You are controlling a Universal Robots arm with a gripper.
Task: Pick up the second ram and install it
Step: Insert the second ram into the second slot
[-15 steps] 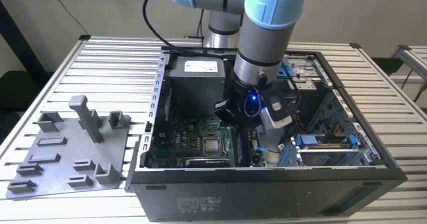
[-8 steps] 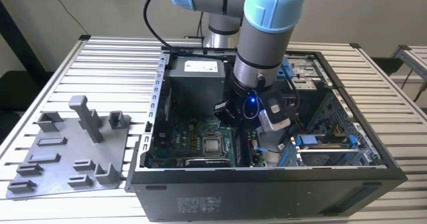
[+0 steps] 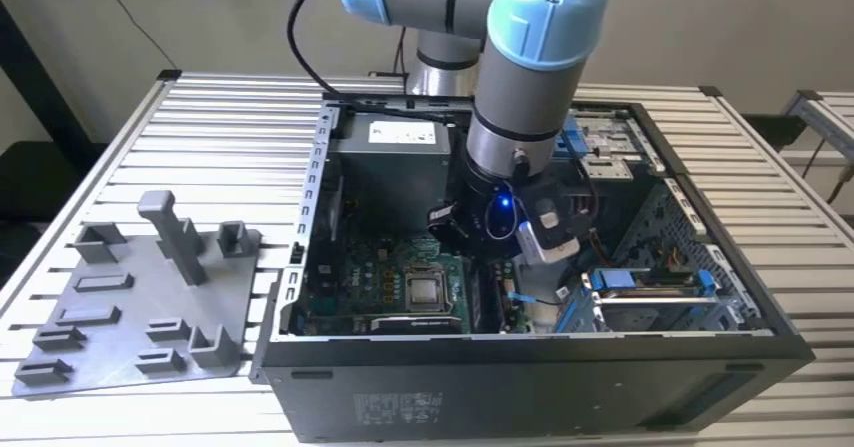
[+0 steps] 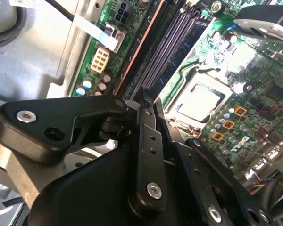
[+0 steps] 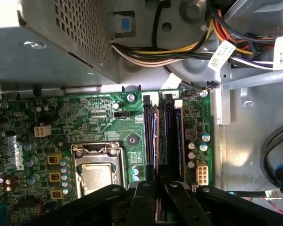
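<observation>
My gripper is down inside the open computer case, right over the memory slots of the green motherboard. In the first wrist view its black fingers are drawn close together on a thin dark strip seen edge-on, the second ram. The ram lies along the slot line between the black slots. In the second wrist view the gripper ends at the near end of the slots, and the ram shows as a dark blue board running from the fingertips along the slots.
The CPU socket lies beside the slots. A power supply and a cable bundle sit past the slots' far end. A blue drive bracket stands at the exterior view's right. The grey tray with its upright post is outside the case.
</observation>
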